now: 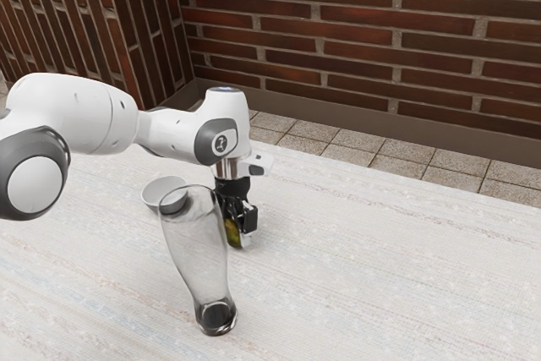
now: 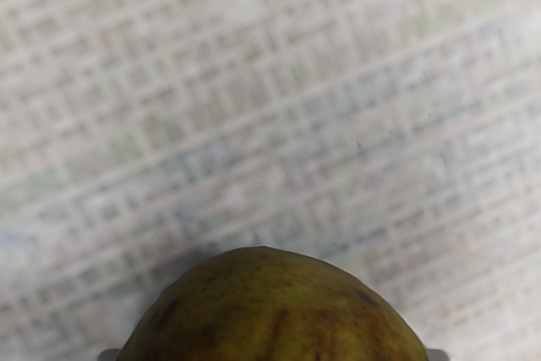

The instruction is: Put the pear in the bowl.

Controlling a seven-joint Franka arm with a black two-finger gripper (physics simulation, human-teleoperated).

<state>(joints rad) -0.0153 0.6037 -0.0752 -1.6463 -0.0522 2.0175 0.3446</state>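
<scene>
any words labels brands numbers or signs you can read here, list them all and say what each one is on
No text can be read.
Logo-like mark on the grey joint cover of the arm: no letters I can make out.
Small bluish marking on top of that joint: too small to read.
Pear, bowl, glass: no lettering seen.

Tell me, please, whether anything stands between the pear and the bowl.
Nothing visible does: the tall glass overlaps the bowl in the exterior view, but stands nearer the camera than bowl or pear.
</scene>
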